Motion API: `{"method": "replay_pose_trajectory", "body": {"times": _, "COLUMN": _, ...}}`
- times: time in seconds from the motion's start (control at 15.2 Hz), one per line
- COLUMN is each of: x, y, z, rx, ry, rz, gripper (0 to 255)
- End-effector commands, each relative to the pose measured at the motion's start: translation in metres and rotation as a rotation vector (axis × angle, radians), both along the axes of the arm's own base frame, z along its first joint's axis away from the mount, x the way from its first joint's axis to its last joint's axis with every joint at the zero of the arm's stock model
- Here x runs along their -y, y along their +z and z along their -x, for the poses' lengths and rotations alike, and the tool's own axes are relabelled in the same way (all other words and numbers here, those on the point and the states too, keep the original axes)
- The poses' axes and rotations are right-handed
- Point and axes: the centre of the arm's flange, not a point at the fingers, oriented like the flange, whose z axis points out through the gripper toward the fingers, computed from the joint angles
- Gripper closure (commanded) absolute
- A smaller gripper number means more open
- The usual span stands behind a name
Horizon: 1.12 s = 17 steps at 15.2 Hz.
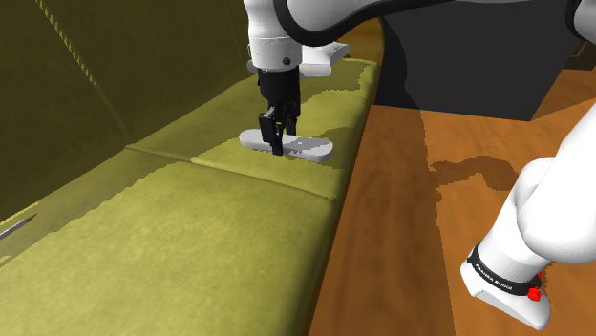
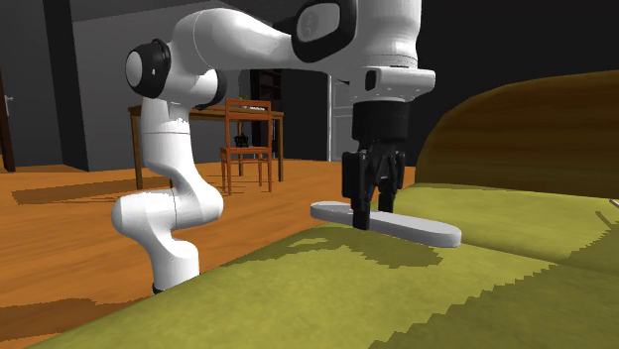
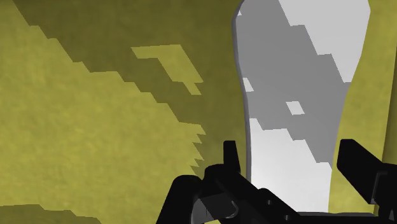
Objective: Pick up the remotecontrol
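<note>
The remote control (image 1: pixel 312 148) is a long, flat, pale grey slab lying on an olive sofa seat cushion (image 1: pixel 191 220). My black gripper (image 1: pixel 277 143) points straight down over its middle. In the second exterior view the fingers of the gripper (image 2: pixel 369 216) reach down to the remote control (image 2: pixel 422 228) on both sides. The wrist view shows the remote control (image 3: pixel 299 95) running away between the fingertips of the gripper (image 3: pixel 292 158). A narrow gap shows on each side, so the fingers straddle it open without touching.
The sofa backrest (image 1: pixel 76 86) rises close behind the seat. A wooden floor (image 1: pixel 401 210) lies past the cushion's front edge. A thin pen-like thing (image 1: pixel 14 229) lies at the shoulder view's left edge. A wooden table and chair (image 2: pixel 248 139) stand far off.
</note>
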Motion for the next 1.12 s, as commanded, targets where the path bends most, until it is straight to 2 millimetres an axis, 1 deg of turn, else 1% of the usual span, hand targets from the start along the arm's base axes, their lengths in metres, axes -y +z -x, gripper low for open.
{"method": "replay_pose_trajectory", "body": {"times": 0.0, "x": 0.0, "y": 0.005, "z": -0.001, "rx": -0.001, "ry": 0.0, "rz": 0.0, "gripper": 255}}
{"method": "replay_pose_trajectory", "body": {"times": 0.92, "x": 0.0, "y": 0.079, "z": -0.001, "rx": -0.001, "ry": 0.0, "rz": 0.0, "gripper": 255}}
{"method": "replay_pose_trajectory", "body": {"times": 1.06, "x": 0.0, "y": 0.079, "z": -0.001, "rx": -0.001, "ry": 0.0, "rz": 0.0, "gripper": 255}}
